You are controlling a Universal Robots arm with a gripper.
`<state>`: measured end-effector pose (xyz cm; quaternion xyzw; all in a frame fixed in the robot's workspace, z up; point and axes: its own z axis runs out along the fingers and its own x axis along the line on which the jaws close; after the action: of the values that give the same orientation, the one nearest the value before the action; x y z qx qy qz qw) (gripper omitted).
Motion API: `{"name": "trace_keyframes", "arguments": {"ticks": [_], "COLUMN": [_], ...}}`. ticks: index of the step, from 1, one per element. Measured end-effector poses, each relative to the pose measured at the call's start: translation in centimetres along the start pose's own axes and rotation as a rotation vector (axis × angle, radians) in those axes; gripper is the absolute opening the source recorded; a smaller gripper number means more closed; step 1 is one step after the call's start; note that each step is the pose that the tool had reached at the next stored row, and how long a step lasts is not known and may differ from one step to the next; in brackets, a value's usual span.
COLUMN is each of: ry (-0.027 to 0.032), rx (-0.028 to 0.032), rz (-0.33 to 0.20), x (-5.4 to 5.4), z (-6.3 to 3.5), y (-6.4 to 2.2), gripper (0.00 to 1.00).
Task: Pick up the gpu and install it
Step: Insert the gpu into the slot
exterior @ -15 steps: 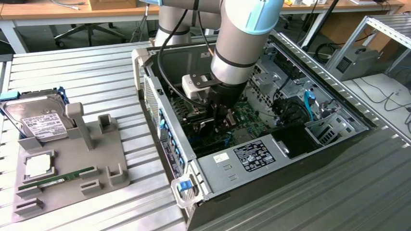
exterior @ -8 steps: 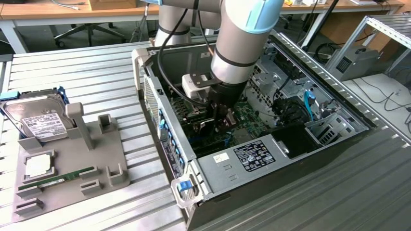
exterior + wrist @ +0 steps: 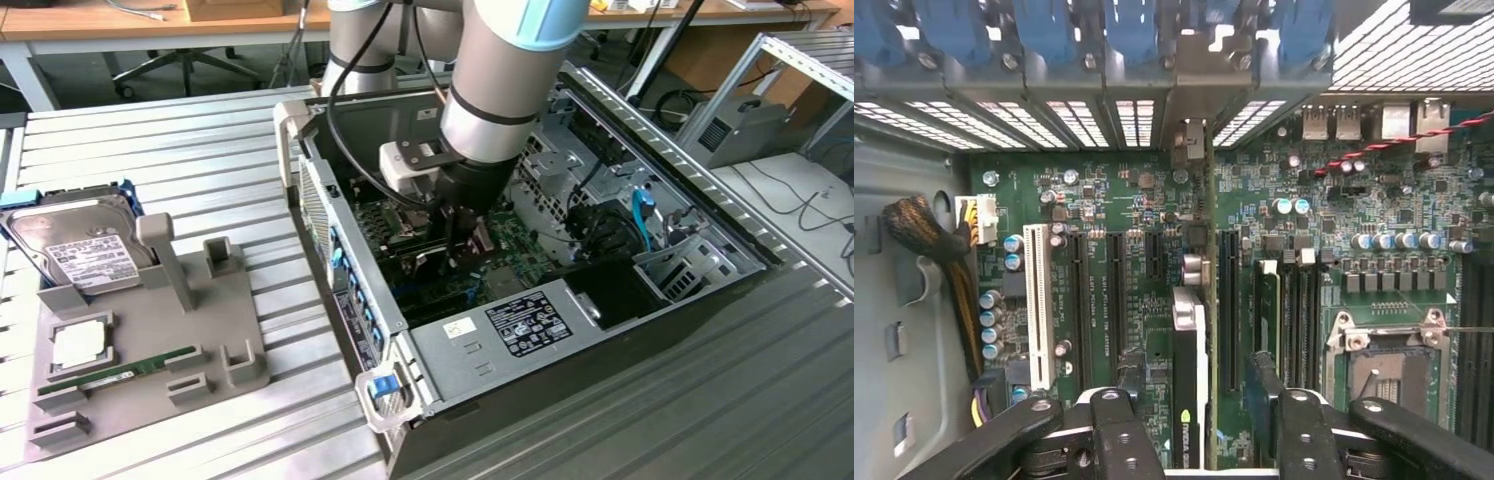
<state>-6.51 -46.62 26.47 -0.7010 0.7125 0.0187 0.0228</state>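
Wrist view has the gpu (image 3: 1188,320) standing on edge in a slot of the motherboard (image 3: 1114,200), its metal bracket (image 3: 1194,140) up against the rear wall of the computer case (image 3: 320,210). The gripper (image 3: 1195,390) straddles the card with fingers spread wide, a gap on each side and nothing held. Exterior view puts the gripper (image 3: 461,225) deep inside the open case. The card looks light and stiff but fragile (bare circuitry, thin contacts), so I judge it best pinched squarely across its flat faces near the top edge, without twisting.
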Motion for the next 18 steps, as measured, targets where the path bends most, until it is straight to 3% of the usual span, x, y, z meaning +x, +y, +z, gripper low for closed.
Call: {"name": "trace_keyframes", "arguments": {"ticks": [6, 16, 18], "ry": [0.0012, 0.0018, 0.0016], "rx": [0.0001, 0.0005, 0.0063], "rz": [0.0, 0.0, 0.0], "x": [-0.05, -0.06, -0.05], "z": [-0.93, -1.0, -0.96], "y": [-0.01, 0.05, 0.53], "gripper": [0.53, 0.53, 0.53]}}
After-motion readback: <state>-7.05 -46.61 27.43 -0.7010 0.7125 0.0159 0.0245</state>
